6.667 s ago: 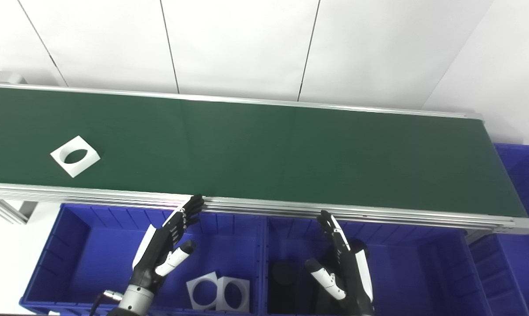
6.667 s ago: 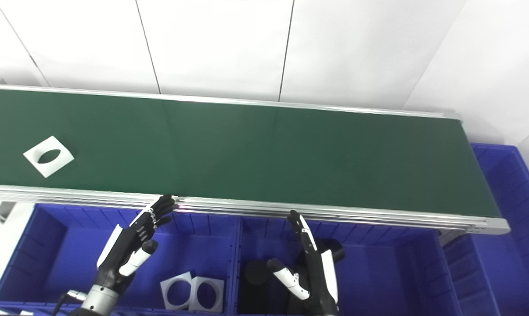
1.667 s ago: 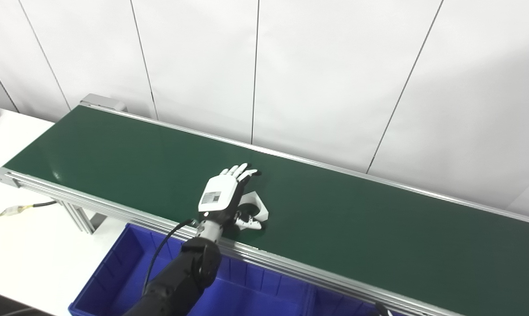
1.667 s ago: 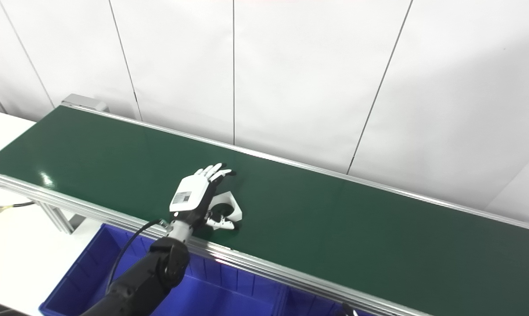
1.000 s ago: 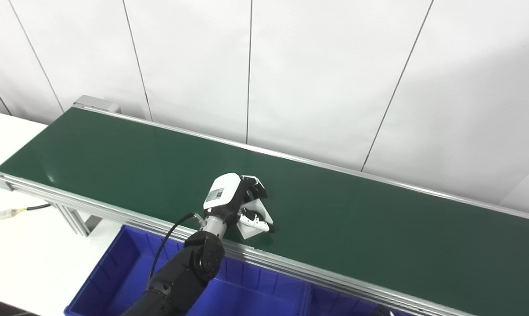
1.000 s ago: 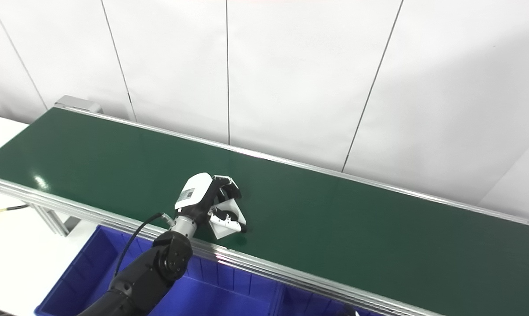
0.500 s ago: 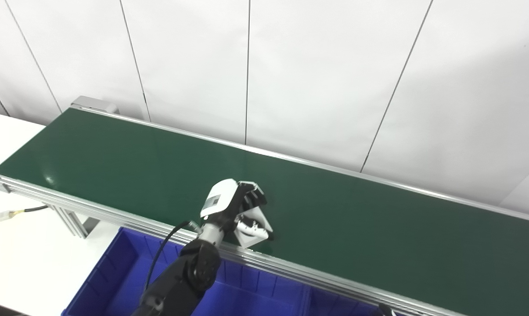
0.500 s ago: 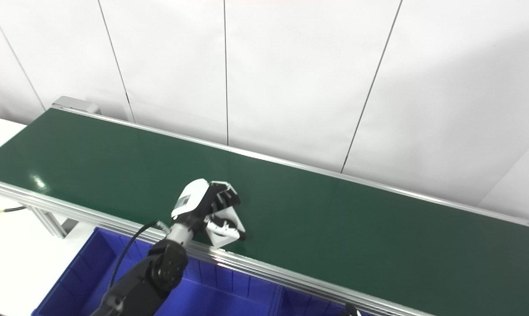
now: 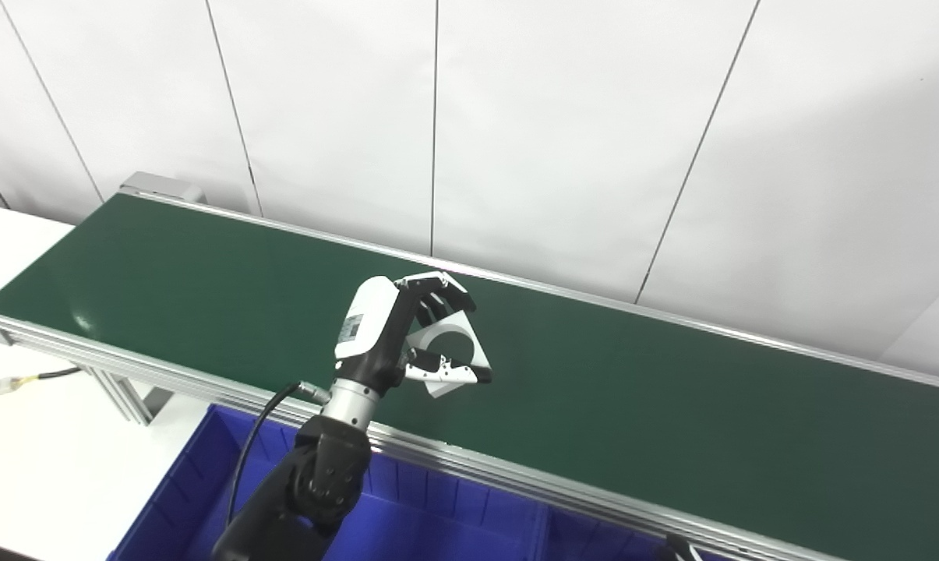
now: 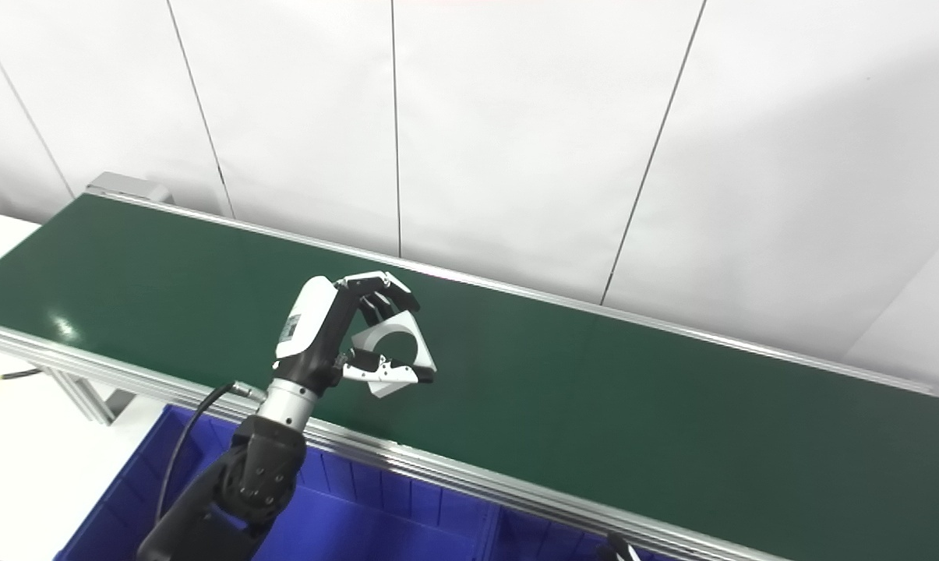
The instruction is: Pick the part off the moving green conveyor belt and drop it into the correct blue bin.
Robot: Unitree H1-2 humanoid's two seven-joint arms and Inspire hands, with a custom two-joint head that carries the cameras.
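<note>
My left hand (image 9: 391, 335) is shut on the white square part with a round hole (image 9: 452, 352). It holds the part tilted, a little above the green conveyor belt (image 9: 633, 405) near the belt's front edge. The fingers curl over the part's top and the thumb presses its lower edge. The same hold shows in the right eye view, with the hand (image 10: 321, 331) and the part (image 10: 395, 351). Only a tip of my right hand (image 9: 676, 548) shows at the bottom edge, too little to read. The blue bin (image 9: 438, 522) lies below the belt's front rail.
The belt's aluminium front rail (image 9: 173, 370) runs between the belt and the bin. A white table with a cable (image 9: 17, 382) is at the left. A white panelled wall (image 9: 563, 140) stands right behind the belt.
My left hand closed on the white part on the belt and has lifted it clear of the surface, turning it more upright. The view shifted slightly.
</note>
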